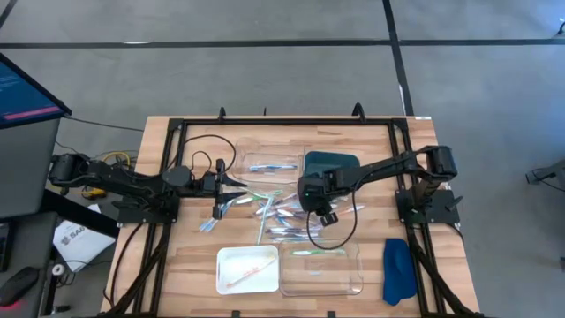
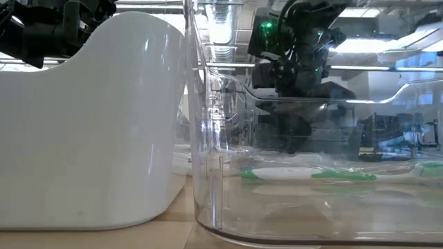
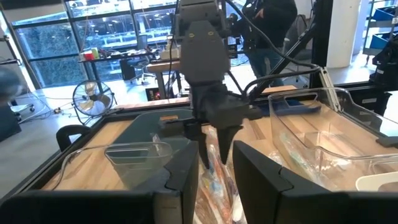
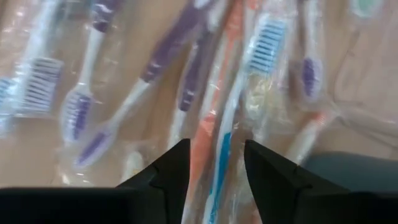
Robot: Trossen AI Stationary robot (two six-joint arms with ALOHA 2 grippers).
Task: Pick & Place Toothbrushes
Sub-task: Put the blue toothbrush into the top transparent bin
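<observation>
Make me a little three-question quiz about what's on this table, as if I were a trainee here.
1. True or false: the white tray near the front edge holds an orange-pink toothbrush.
2. Which gripper hangs right over the toothbrush pile? A. left gripper B. right gripper C. neither
3. Fill in: the folded blue cloth lies beside the ______ arm's base.

Key:
1. True; a thin orange-pink stick lies in it.
2. B. The right gripper points down at the pile, fingers apart around an orange-pink brush and a blue one. The left gripper waits at the pile's other side.
3. right
</observation>
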